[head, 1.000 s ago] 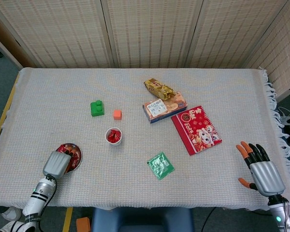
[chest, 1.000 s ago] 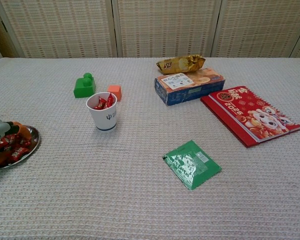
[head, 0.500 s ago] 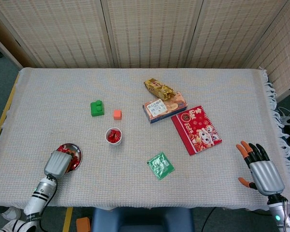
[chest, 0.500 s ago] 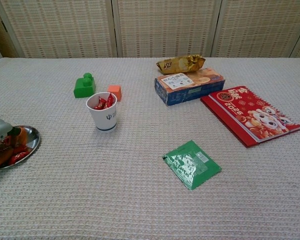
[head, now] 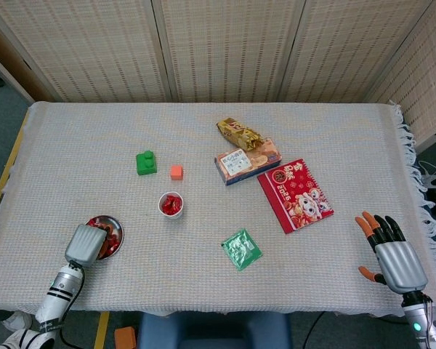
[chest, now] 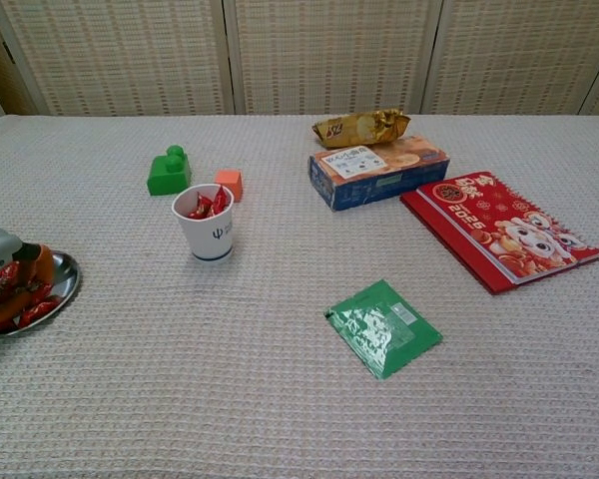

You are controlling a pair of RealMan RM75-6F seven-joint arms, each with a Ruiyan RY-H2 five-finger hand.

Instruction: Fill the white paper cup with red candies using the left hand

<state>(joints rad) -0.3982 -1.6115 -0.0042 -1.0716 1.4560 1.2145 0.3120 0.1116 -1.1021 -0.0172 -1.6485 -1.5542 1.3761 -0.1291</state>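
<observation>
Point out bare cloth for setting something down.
Open: between the white paper cup, green packet and metal dish; also the far left corner beyond the green block. Crowded: around the biscuit box and red calendar.

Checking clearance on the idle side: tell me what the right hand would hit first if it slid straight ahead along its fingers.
Probably nothing on the table, as the right hand should clear the red illustrated calendar booklet; depth is unclear.

Red candies [chest: 206,205], white cup [chest: 208,236]
</observation>
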